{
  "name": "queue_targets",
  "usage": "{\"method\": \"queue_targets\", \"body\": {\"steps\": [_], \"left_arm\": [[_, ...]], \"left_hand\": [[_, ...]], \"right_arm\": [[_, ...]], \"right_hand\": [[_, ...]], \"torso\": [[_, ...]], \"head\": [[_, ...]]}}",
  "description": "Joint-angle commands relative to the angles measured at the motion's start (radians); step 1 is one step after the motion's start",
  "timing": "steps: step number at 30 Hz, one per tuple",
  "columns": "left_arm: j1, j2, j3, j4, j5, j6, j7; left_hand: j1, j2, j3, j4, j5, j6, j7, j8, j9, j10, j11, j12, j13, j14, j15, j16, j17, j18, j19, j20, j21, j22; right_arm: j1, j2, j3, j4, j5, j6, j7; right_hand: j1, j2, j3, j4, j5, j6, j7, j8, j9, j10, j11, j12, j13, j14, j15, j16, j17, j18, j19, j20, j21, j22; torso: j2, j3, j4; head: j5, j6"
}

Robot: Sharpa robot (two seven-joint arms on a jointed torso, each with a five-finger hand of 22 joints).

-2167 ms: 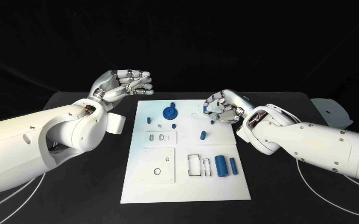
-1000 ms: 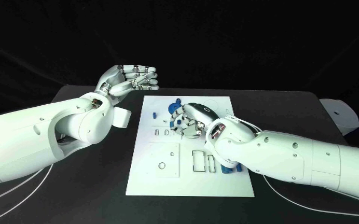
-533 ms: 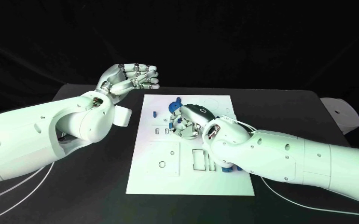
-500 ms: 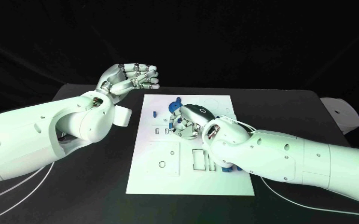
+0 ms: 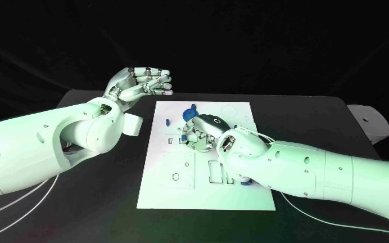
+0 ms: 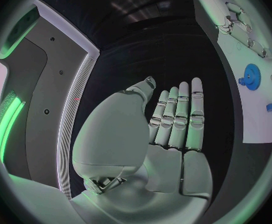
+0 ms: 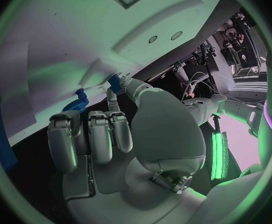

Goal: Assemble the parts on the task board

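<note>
Your right hand (image 5: 203, 130) sits low over the white board (image 5: 243, 195), fingers curled; grasp hidden, can't tell. Left hand (image 5: 139, 85) raised beside the board, fingers apart, empty.

Both arms wore smooth white shells dotted with small dark screws. The left hand (image 5: 139, 87) and right hand (image 5: 204, 131) were silver, with segmented fingers. Thin white cables trailed beneath each arm

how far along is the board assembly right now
Early, by the look of it. The blue gear stands at the task board's far end, possibly seated. The right hand is over the board's middle among small blue parts; whether it holds one is unclear. The left hand hovers empty. Near-end slots look open.
</note>
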Motion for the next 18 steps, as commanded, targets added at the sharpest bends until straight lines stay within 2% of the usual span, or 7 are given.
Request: {"method": "queue_targets", "body": {"steps": [1, 10, 18], "left_arm": [[0.001, 0.002, 0.001, 0.003, -0.004, 0.014, 0.004], [0.001, 0.001, 0.001, 0.003, -0.004, 0.014, 0.003], [0.001, 0.001, 0.001, 0.003, -0.004, 0.014, 0.003]], "left_hand": [[-0.004, -0.002, 0.005, 0.001, -0.006, -0.005, -0.002, -0.006, -0.002, -0.006, 0.0, -0.003, -0.001, 0.0, 0.005, -0.005, 0.001, 0.005, 0.007, 0.0, 0.003, -0.001], [-0.005, -0.003, 0.005, 0.001, -0.006, -0.005, -0.002, -0.006, -0.002, -0.007, 0.0, -0.004, -0.001, 0.0, 0.005, -0.005, 0.001, 0.005, 0.007, 0.001, 0.003, -0.001], [-0.005, -0.003, 0.005, 0.001, -0.006, -0.005, -0.002, -0.006, -0.002, -0.007, 0.0, -0.004, -0.001, 0.0, 0.005, -0.005, 0.001, 0.005, 0.007, 0.001, 0.003, -0.001]], "right_arm": [[-0.002, 0.003, 0.0, -0.001, -0.019, 0.021, -0.004], [-0.008, 0.008, -0.001, -0.017, -0.019, 0.029, -0.005], [-0.013, 0.005, -0.002, -0.023, -0.023, 0.035, -0.007]], "right_hand": [[-0.005, 0.005, -0.002, 0.005, 0.003, 0.014, -0.007, 0.007, 0.003, 0.068, -0.005, 0.004, 0.224, 0.106, -0.006, 0.003, 0.263, -0.014, 0.106, -0.008, 0.005, 0.263], [-0.006, 0.005, -0.002, 0.005, 0.002, 0.014, -0.007, 0.007, 0.003, 0.068, -0.005, 0.003, 0.223, 0.106, -0.006, 0.003, 0.263, -0.014, 0.106, -0.008, 0.005, 0.263], [-0.006, 0.005, -0.002, 0.005, 0.001, 0.014, -0.008, 0.008, 0.003, 0.068, -0.005, 0.003, 0.223, 0.106, -0.007, 0.003, 0.263, -0.014, 0.106, -0.008, 0.005, 0.263]], "torso": [[0.0, 0.0001, 0.0011], [-0.001, 0.0, 0.0], [0.0, 0.0004, -0.0009]], "head": [[0.001, -0.003], [0.003, -0.003], [0.005, -0.01]]}}
